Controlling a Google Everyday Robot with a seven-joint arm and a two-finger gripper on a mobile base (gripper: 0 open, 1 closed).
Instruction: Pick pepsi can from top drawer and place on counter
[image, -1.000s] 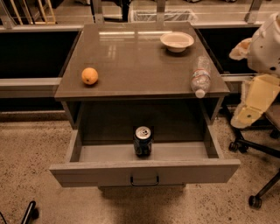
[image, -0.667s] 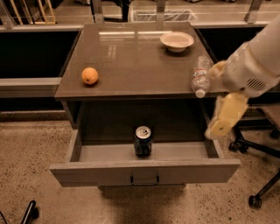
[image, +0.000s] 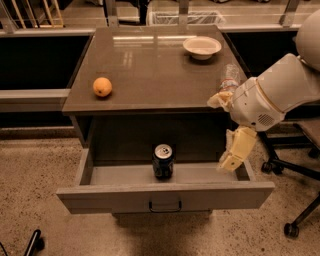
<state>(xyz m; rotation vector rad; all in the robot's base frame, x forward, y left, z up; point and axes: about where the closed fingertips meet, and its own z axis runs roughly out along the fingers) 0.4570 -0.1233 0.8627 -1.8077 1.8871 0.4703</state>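
My end effector (image: 232, 159) hangs over the right end of the open top drawer (image: 165, 196); it is fully open. The pepsi can (image: 163, 161) stands upright in the middle of the drawer, apart from it. On the counter (image: 150, 65) are an orange (image: 102, 86), a bowl (image: 202, 47) and a bottle (image: 229, 79).
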